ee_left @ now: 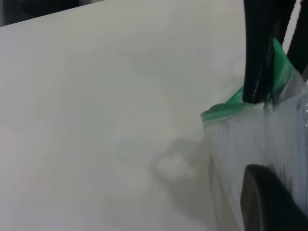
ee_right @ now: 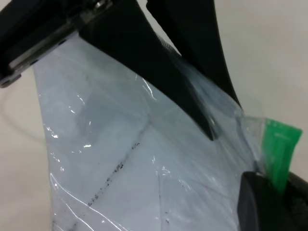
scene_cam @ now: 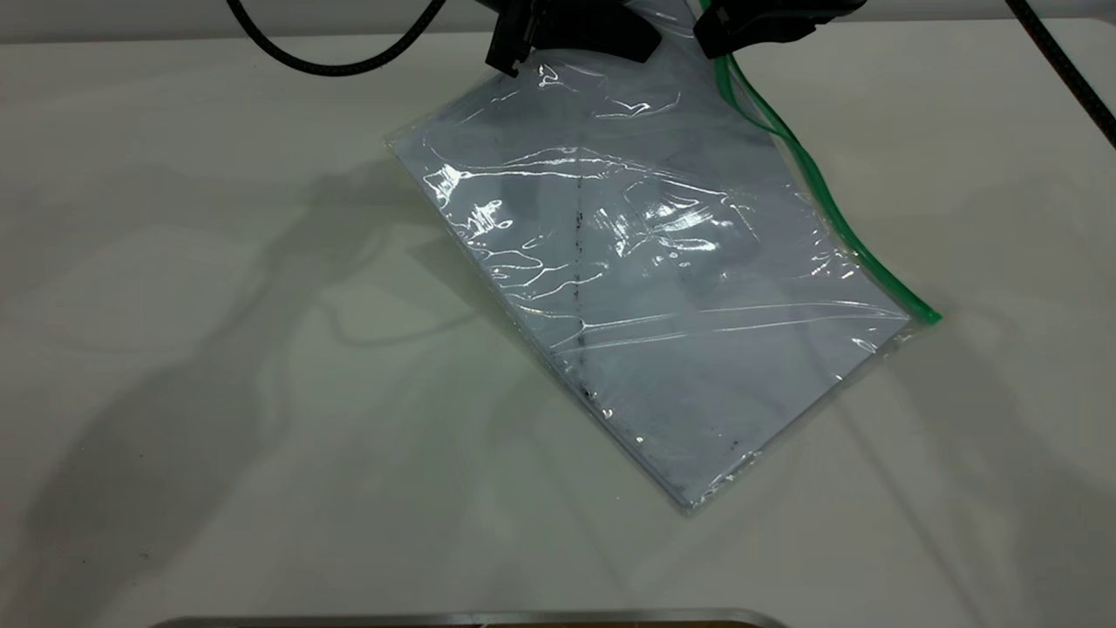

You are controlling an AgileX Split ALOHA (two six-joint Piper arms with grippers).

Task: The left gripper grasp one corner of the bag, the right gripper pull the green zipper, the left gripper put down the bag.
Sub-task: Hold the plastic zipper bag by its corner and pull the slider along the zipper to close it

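The bag [scene_cam: 645, 288], a clear pouch with white paper and a dark smudge line inside, slopes up from the table toward the far side. Its far end hangs raised between both grippers. My left gripper [scene_cam: 558, 39] is shut on the corner of the bag [ee_left: 250, 125], with one of its fingers [ee_left: 269, 202] under the plastic. The green zipper [scene_cam: 828, 209] runs along the bag's right edge. My right gripper [scene_cam: 741, 30] is shut on its upper end, and the green strip [ee_right: 281, 144] sticks up between its fingers [ee_right: 262, 207], right beside the left gripper [ee_right: 144, 53].
The bag's near corner [scene_cam: 693, 501] rests on the white table [scene_cam: 218, 392]. Black cables [scene_cam: 331, 61] hang at the far left and far right [scene_cam: 1068, 65]. A metal edge [scene_cam: 471, 619] lies along the table's near side.
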